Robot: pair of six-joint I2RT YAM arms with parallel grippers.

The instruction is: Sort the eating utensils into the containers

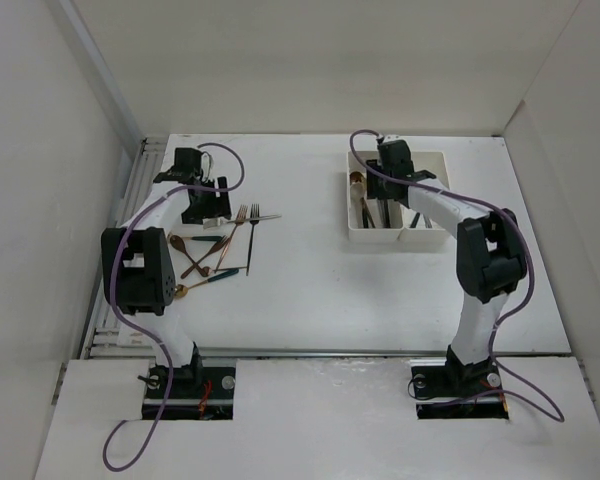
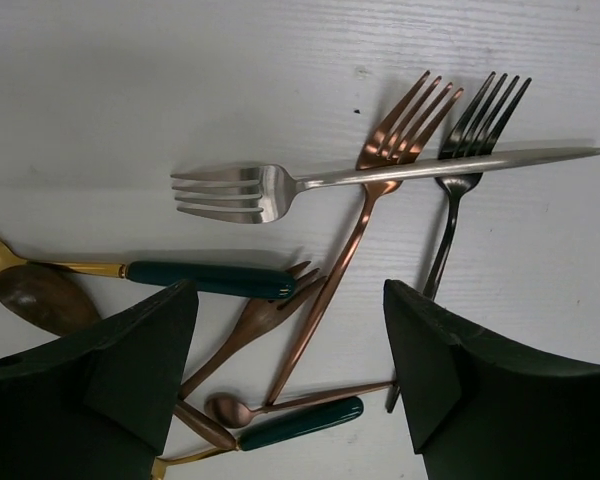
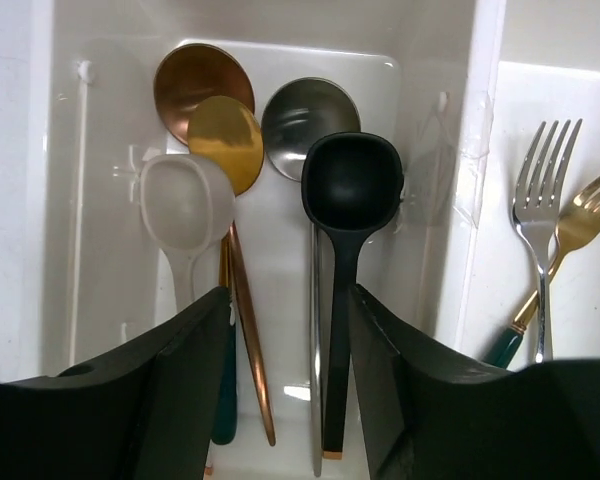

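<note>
Several utensils lie in a loose pile at the table's left (image 1: 220,245). The left wrist view shows a silver fork (image 2: 280,185) across a copper fork (image 2: 365,200) and a black fork (image 2: 460,170). Nearer lie a green-handled gold spoon (image 2: 200,277), a brown wooden fork (image 2: 260,315) and a small copper spoon (image 2: 230,408). My left gripper (image 2: 290,340) is open just above them. The white two-compartment tray (image 1: 435,158) holds copper (image 3: 190,80), gold (image 3: 225,140), silver (image 3: 305,110), black (image 3: 352,180) and white (image 3: 180,205) spoons on the left. A silver fork (image 3: 540,200) and a gold fork (image 3: 585,215) lie on the right. My right gripper (image 3: 290,330) is open over the spoon compartment.
The tray's divider wall (image 3: 480,150) stands right of my right gripper. A white wall runs close along the table's left edge (image 1: 130,200), next to the left arm. Another green-handled utensil (image 2: 300,423) lies at the near edge of the pile.
</note>
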